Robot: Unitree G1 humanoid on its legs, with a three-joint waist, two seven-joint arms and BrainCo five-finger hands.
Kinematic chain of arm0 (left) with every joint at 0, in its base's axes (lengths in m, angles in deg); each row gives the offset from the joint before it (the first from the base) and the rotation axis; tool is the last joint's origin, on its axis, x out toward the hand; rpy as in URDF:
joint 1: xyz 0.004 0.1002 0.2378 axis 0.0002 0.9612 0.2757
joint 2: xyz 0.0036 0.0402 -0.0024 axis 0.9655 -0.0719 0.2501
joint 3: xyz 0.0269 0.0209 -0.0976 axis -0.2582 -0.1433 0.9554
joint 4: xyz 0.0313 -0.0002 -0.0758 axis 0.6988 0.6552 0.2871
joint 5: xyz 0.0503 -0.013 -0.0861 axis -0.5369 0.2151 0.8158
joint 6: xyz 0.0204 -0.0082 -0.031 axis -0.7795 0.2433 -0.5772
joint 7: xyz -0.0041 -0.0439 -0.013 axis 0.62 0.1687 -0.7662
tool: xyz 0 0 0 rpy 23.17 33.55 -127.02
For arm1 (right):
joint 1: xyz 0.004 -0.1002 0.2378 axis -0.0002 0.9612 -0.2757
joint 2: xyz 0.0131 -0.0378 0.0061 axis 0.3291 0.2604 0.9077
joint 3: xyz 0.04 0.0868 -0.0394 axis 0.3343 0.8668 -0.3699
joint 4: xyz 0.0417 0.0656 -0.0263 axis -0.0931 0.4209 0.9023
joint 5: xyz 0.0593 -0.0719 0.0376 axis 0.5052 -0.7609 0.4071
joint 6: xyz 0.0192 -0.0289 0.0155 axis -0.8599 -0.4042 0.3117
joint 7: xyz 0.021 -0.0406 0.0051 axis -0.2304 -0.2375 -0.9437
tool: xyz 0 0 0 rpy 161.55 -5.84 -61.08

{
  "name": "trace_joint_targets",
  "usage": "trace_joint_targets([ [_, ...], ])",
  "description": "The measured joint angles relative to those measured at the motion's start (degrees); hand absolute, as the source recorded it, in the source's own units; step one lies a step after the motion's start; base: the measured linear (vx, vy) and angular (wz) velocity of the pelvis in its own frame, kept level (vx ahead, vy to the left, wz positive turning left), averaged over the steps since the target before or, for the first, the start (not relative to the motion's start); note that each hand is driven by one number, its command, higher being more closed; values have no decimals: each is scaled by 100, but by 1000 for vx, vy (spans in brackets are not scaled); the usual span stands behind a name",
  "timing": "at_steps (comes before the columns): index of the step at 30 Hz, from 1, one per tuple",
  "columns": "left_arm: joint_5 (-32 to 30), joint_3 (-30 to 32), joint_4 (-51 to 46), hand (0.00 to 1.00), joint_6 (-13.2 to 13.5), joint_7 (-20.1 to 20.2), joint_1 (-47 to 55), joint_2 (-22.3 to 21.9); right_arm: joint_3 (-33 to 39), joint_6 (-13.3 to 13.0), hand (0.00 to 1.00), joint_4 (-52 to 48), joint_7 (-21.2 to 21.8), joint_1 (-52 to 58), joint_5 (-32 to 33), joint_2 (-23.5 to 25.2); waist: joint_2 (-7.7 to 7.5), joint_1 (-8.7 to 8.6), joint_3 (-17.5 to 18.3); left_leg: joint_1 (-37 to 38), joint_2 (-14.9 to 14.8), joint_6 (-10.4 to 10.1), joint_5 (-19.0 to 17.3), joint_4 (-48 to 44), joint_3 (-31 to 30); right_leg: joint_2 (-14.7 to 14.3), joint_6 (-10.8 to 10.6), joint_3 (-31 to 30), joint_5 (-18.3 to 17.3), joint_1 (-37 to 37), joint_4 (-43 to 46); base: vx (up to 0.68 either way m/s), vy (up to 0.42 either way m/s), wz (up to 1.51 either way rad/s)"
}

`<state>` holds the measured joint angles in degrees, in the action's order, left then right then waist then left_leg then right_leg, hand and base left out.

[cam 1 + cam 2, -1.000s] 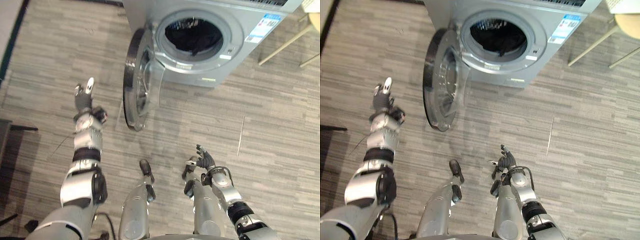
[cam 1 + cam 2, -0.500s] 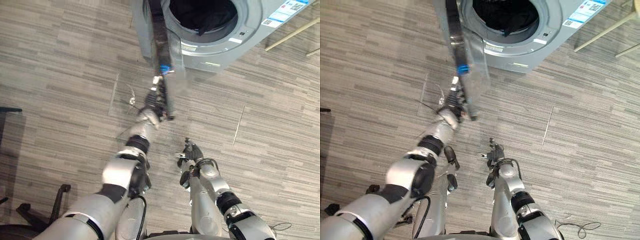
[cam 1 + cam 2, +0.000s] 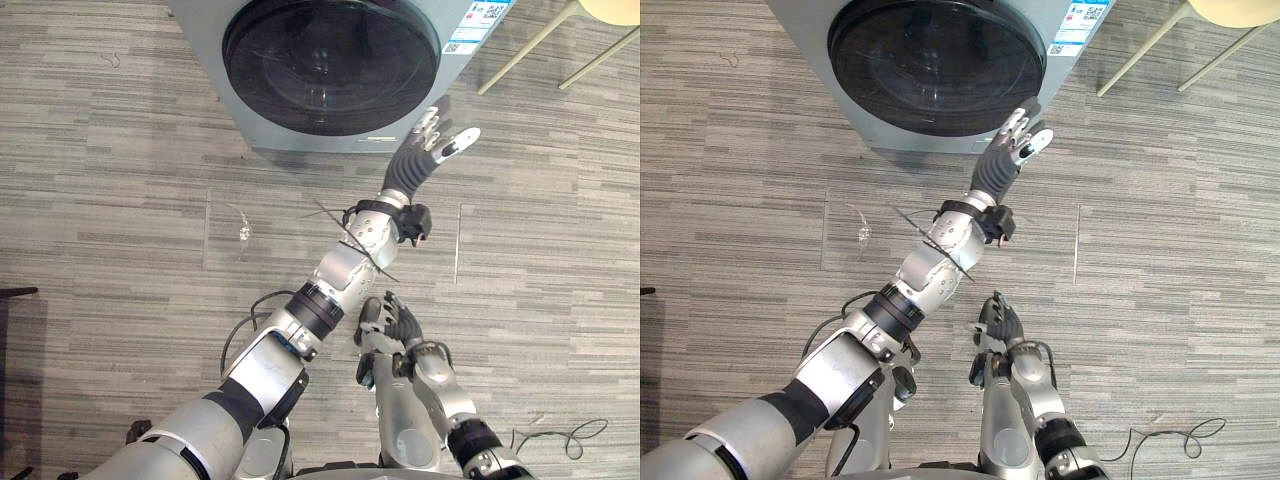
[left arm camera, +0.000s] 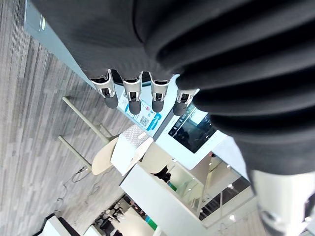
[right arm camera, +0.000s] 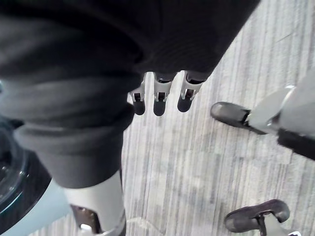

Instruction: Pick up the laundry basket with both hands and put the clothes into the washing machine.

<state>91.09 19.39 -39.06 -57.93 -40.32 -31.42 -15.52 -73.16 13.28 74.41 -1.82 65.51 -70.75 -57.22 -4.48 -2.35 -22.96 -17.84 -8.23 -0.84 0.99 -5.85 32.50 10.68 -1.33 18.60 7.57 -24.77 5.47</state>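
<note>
Washing machine (image 3: pixel 330 60) just beside left fingers (image 3: pixel 428 125)

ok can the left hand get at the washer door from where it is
Probably yes: the left hand, fingers spread, is stretched out beside the rim of the closed door, with nothing between them. The right hand hangs low, open.

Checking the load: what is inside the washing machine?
The washing machine has its door shut; the dark glass hides whatever is inside. The left hand is open beside it.
</note>
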Motion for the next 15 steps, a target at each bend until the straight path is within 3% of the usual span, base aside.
trace_joint_targets([
  [6,34,813,-100,0,9,361,2446,496,181,-92,0,320,63,534,-218,-92,262,136,431,199,-15,-67,-38,-3,-116,5,-68,105,-114,245,34,77,22,5],
  [9,-484,1487,-79,0,19,455,3617,820,210,-96,0,735,128,621,-287,-59,375,354,558,242,-61,-128,-82,-17,-360,25,-49,336,-405,356,247,27,-7,38],
  [13,-1240,2785,665,0,161,345,4635,1026,127,-118,0,1086,121,689,-395,-45,445,659,593,184,-269,-163,-403,-881,-972,193,-69,981,-1152,898,925,9,-45,79],
  [15,-1406,3308,995,0,249,127,4895,1021,130,-196,0,1142,74,684,-380,-109,474,672,622,11,-304,-137,-431,-1341,-915,343,-156,1496,-1393,1341,1046,-6,4,149],
])
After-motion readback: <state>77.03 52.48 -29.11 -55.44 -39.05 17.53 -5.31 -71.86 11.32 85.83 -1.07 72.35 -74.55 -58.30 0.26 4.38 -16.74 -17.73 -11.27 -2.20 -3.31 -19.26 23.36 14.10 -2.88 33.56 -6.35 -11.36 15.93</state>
